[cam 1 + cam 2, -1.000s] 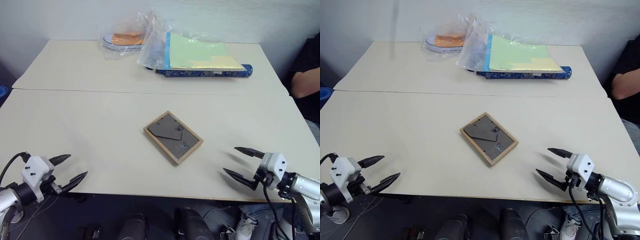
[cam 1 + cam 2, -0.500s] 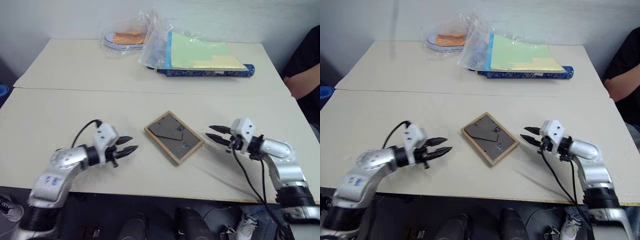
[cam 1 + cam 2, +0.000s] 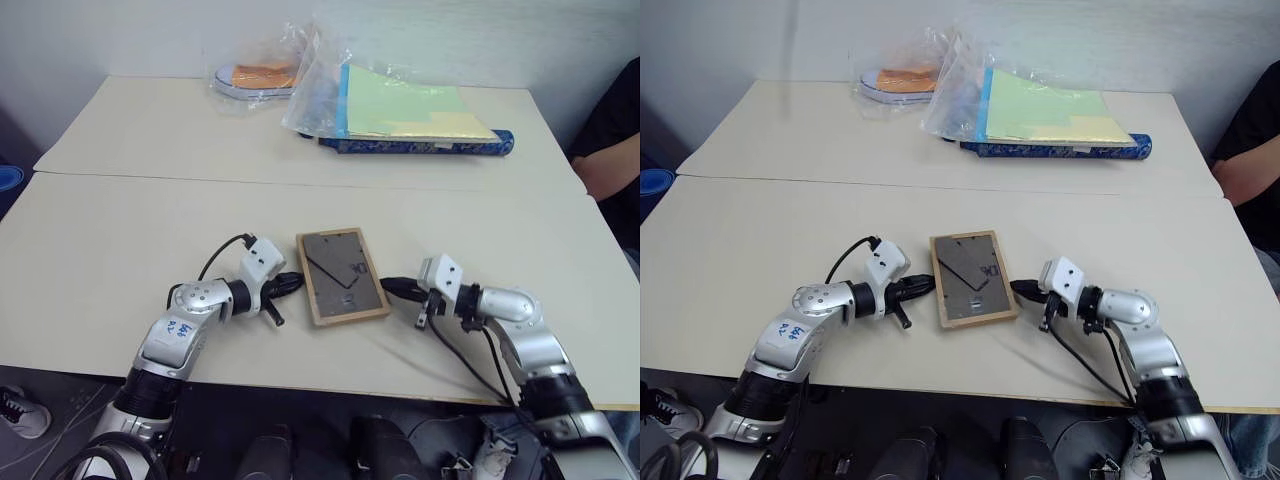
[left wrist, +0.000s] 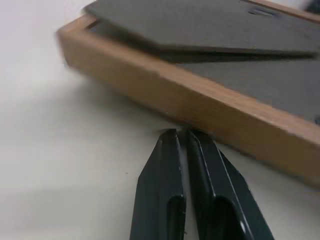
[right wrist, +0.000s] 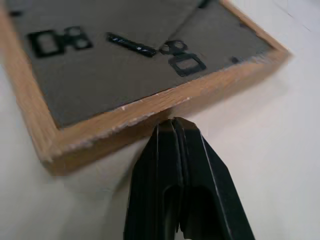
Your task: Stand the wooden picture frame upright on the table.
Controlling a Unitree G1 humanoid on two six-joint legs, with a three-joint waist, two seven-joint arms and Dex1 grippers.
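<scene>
Two grippers work near the table's (image 3: 120,230) front edge, both clenched with nothing between the fingers: the left gripper (image 3: 296,282) has its two black fingers pressed together, tips at the left long side of the wooden picture frame (image 3: 341,275), and the right gripper (image 3: 388,286) has its two fingers likewise pinched together, tips at the frame's right long side. In the left wrist view the closed left tips (image 4: 181,134) sit right at the light-wood edge; in the right wrist view the closed right tips (image 5: 170,122) meet the opposite wood edge. There is one frame, lying flat and face down between the two grippers in the front half of the table, roughly midway between the left and right edges, its dark grey backing board up with the fold-out stand (image 3: 330,259) folded flat against it. One straight seam (image 3: 200,180) crosses the tabletop from left to right behind the frame. Toward the far edge lies one stack of green-yellow papers (image 3: 410,105) in clear plastic, resting on one blue patterned flat item (image 3: 420,146). Beside it, toward the far left, one clear bag (image 3: 255,72) holds something orange. At the right edge, one person's arm (image 3: 605,170) shows.
</scene>
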